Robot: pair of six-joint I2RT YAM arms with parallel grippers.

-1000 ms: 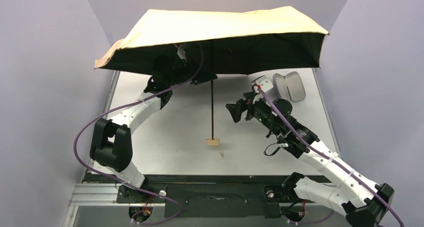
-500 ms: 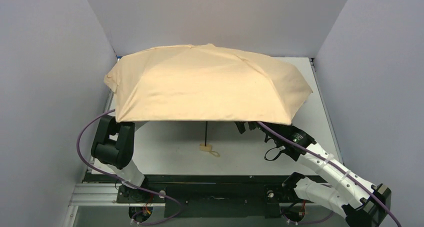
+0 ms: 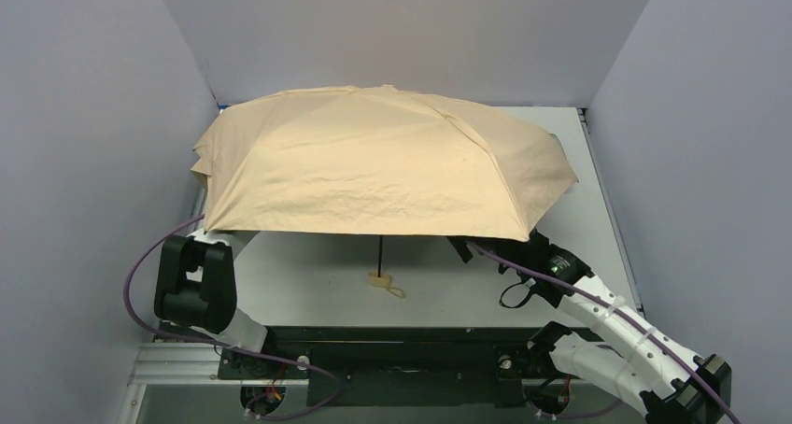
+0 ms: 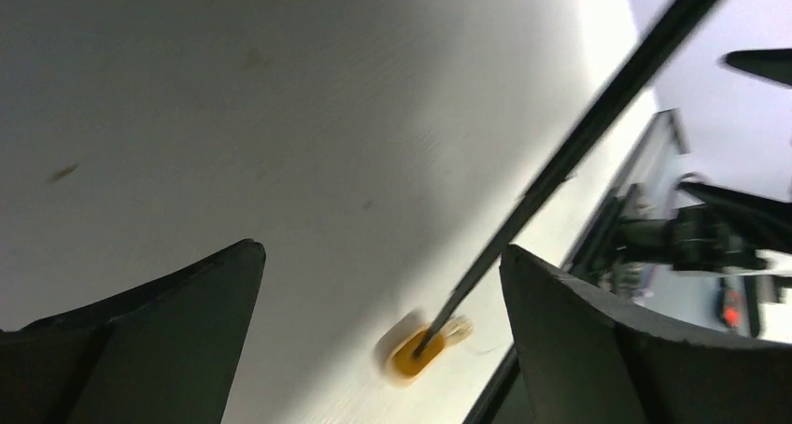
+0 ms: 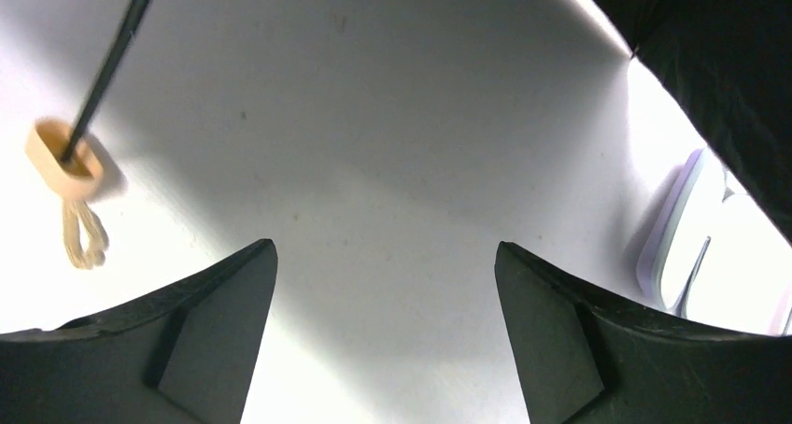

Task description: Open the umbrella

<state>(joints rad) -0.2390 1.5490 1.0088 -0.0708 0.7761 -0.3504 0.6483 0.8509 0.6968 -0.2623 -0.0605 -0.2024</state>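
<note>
The left jaws stand wide open and hold nothing. In the left wrist view their two dark fingers [image 4: 140, 340] frame bare desk [image 4: 233, 116]. The thin black shaft [image 4: 579, 144] of the umbrella [image 3: 383, 162] slants across the gap, passing close to the tip of one finger. The picture is blurred there, so I cannot tell whether they touch. At the shaft's lower end the small tan handle [image 4: 416, 354] sits on the desk between the two fingers and beyond them.

The right jaws are also spread wide, with only pale desk surface between the fingers [image 5: 560, 331]. To the left in that view are the handle and its cord loop [image 5: 82, 233], lying on the desk. At the upper right hangs the umbrella's black lining [image 5: 719, 69], and below its edge a pale lavender case [image 5: 691, 247] shows at the right.

From above, the umbrella is open. Its tan canopy [image 3: 448, 144] is spread over most of the desk, its near edge low enough to hide the left jaws. The shaft comes down from under that near edge to the handle, which rests on the desk between the left arm [image 3: 196, 284] and the right arm [image 3: 607, 321] — both reach in under the fabric.
</note>
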